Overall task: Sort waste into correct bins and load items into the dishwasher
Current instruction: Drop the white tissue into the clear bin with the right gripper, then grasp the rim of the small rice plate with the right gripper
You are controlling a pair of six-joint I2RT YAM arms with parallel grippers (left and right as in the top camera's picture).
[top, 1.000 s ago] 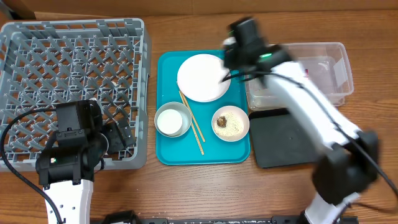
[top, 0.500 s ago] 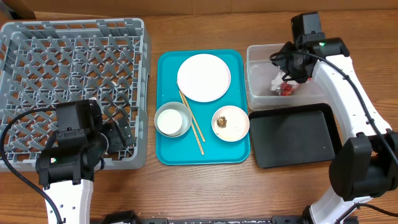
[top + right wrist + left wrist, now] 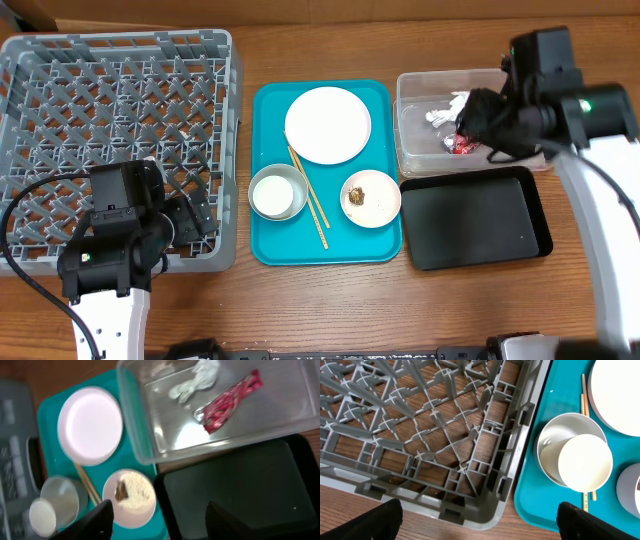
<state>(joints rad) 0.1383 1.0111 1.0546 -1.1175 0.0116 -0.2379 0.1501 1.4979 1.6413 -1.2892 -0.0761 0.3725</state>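
A red wrapper (image 3: 462, 143) (image 3: 227, 402) and a white tissue (image 3: 445, 108) (image 3: 196, 379) lie in the clear tub (image 3: 420, 160) (image 3: 145, 445). My right gripper (image 3: 490, 125) (image 3: 159, 510) hovers over the tub, open and holding nothing. The black tray (image 3: 475, 220) (image 3: 240, 490) sits in front of the tub. On the teal tray (image 3: 270, 245) are a large plate (image 3: 327, 124), a bowl (image 3: 277, 192) (image 3: 575, 457), chopsticks (image 3: 308, 196) and a small plate (image 3: 370, 198) (image 3: 129, 494) with rice and a brown lump. My left gripper (image 3: 185, 220) (image 3: 477, 520) is open over the near right corner of the grey dish rack (image 3: 120, 120) (image 3: 420, 435).
The rack fills the table's left side, with the teal tray just to its right. The tub and black tray stand close against the teal tray's right edge. A cardboard box corner (image 3: 30, 12) shows at the back left.
My right arm swung from above the large plate to the clear tub, opened, and the red wrapper now lies loose in the tub. The left arm has not moved.
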